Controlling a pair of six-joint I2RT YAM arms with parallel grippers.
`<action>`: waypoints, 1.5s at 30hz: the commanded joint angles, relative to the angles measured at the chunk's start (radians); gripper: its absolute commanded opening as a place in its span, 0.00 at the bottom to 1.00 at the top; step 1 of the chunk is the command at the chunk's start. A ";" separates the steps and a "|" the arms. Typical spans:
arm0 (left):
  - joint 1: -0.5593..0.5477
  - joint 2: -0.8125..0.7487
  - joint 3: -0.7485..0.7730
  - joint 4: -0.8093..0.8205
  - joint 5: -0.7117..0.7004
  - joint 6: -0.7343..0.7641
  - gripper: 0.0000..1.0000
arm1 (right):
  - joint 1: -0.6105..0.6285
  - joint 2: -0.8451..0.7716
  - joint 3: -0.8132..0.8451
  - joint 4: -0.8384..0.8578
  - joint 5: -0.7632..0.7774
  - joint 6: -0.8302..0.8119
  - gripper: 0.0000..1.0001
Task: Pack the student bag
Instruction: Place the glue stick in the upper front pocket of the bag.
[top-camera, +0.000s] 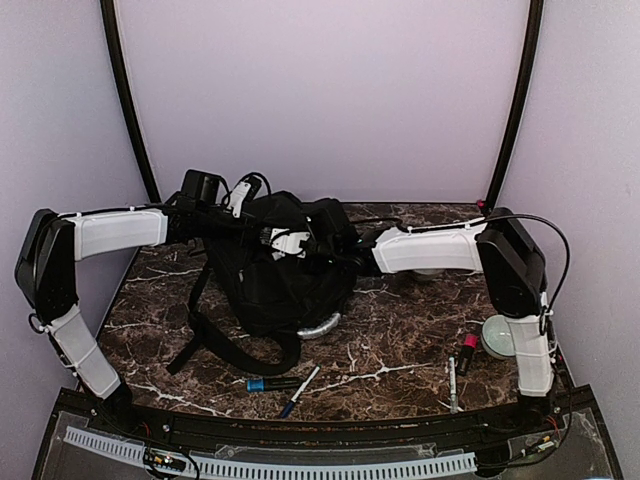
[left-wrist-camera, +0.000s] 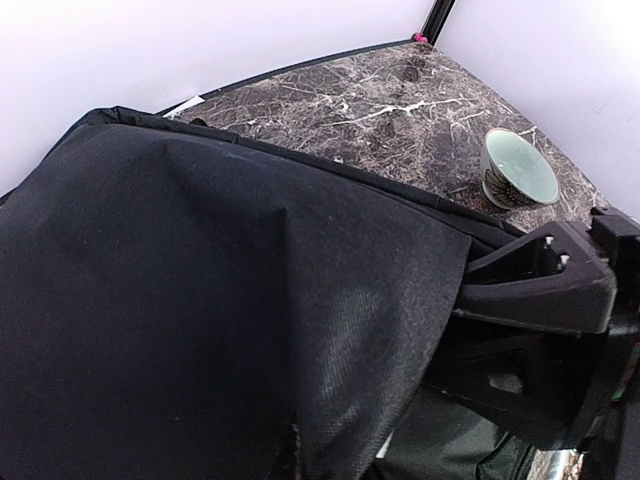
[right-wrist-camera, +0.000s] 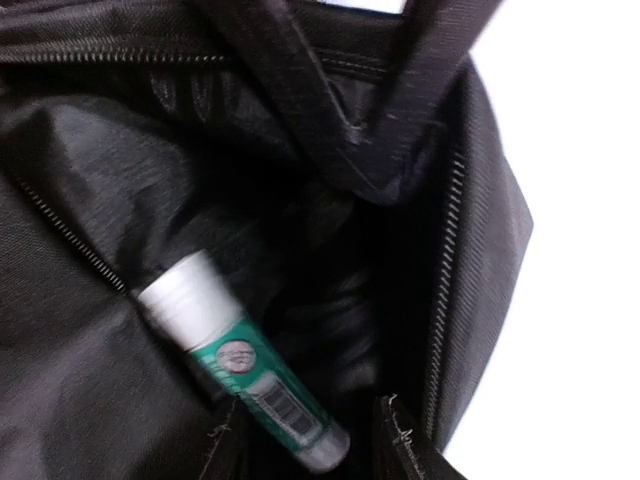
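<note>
The student bag, a large black backpack, stands slumped mid-table with its straps trailing toward the front. My left gripper is at the bag's upper left edge, shut on the fabric. In the left wrist view the black cloth drapes over its fingers and hides most of them. My right gripper reaches into the bag's mouth from the right. Its wrist view looks down into the zipped opening, where a green-and-white glue stick lies loose between the parted fingertips of the open right gripper.
A blue marker and a pen lie in front of the bag. At the right sit a pale green bowl, a red-and-black stick and a white pen. Another bowl shows beyond the bag.
</note>
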 joint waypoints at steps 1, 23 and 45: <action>-0.011 -0.027 0.035 0.073 0.084 -0.024 0.00 | -0.007 -0.066 -0.011 -0.077 -0.057 0.103 0.43; -0.008 -0.006 0.053 0.046 0.075 -0.016 0.02 | -0.038 -0.053 0.012 -0.173 -0.194 0.159 0.42; -0.008 -0.002 0.071 -0.002 0.026 0.026 0.02 | -0.041 -0.244 -0.126 -0.591 -0.414 0.002 0.57</action>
